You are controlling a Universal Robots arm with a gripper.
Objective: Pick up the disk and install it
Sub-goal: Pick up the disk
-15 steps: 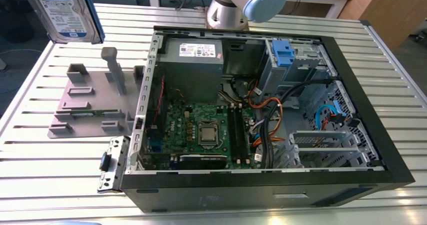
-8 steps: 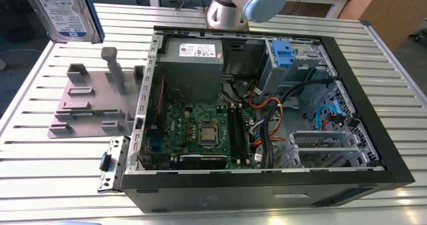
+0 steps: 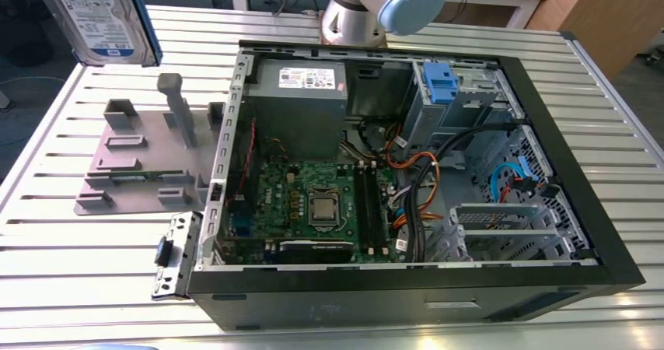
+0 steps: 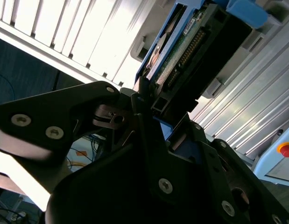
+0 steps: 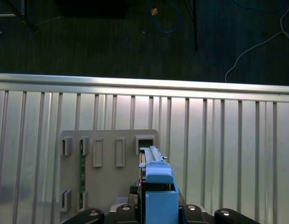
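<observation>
Slatted aluminium table [image 3: 62,288] fills most of the exterior view, and beyond its edge in the first wrist view lies a dark floor [image 5: 135,42] with loose cables. On the table an open black computer case [image 3: 415,295] lies on its side, with its inside facing up. The arm [image 3: 363,12] rises from the table just behind the case. To the exterior view's left of the case sits a grey fixture plate [image 3: 135,171] with upright posts and slots, also seen from above in the first wrist view [image 5: 111,186].

Inside the case, a grey power supply [image 3: 301,93] with a white sticker sits at the far side and the green motherboard [image 3: 311,202] lies near the middle.

The disk [image 3: 99,23] stands upright in the air at the far corner on the exterior view's left, well apart from the case, its white and blue label facing that camera. From the first wrist view it hangs over the edge of the fixture plate [image 5: 158,186]. In the second wrist view the gripper [image 4: 160,114] is closed on the disk's [image 4: 191,51] end, a black finger on each side of the blue bracket (the green circuit board shows edge-on).

A small blue clip [image 3: 441,78] sits in the case's drive bay
</observation>
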